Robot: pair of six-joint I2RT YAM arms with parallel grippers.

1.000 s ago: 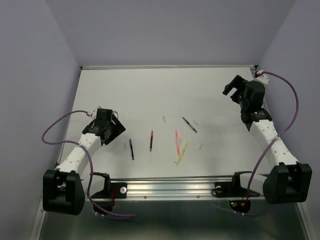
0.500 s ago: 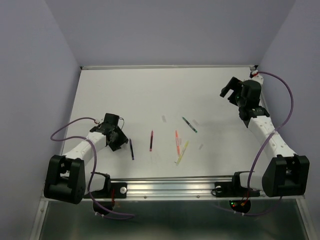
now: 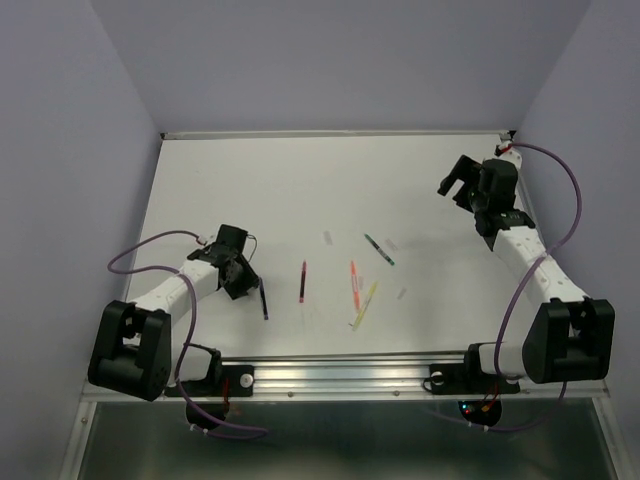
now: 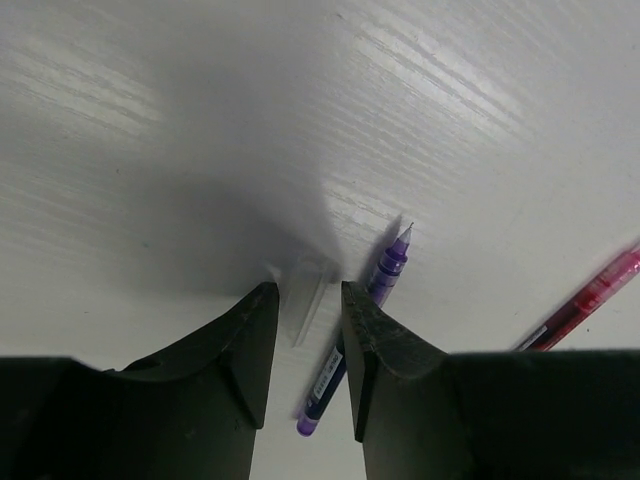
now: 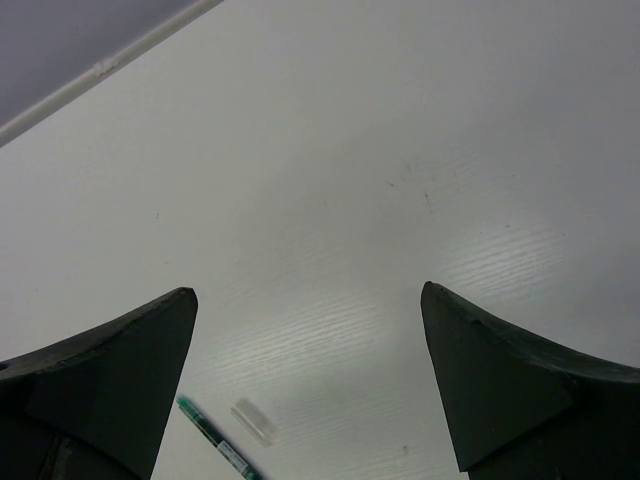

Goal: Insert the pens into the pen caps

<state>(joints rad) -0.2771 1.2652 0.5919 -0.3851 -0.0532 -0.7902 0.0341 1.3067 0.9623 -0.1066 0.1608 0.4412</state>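
On the left side of the tabletop (image 3: 250, 180), the left tool (image 4: 307, 295) sits low over a tiny clear cap (image 4: 305, 312). Its two black fingers (image 4: 250, 345) stand one on each side of the cap. A thin gap shows on both sides, so the tool is partly open and I think it is not pinching yet.

The dark blue pen (image 4: 388, 268) lies just beside the cap, very near the finger on that side. That is the tricky part. The tool should catch only the cap and leave the pen out. A soft, slow squeeze on the middle of the cap looks best, because the cap is small and may slip or pop away. After that, a straight lift should keep its open end free for a pen.

Further right lie the maroon pen (image 3: 302, 281), then the orange-red pen (image 3: 353, 280) and the yellow pen (image 3: 365, 303), which are close together. The green pen (image 3: 379, 249) is a little behind them. Three other caps (image 3: 327, 238) lie near these pens, faint on the white.

Far right, the right tool (image 5: 308, 292) hangs above the tabletop, open wide and holding nothing.
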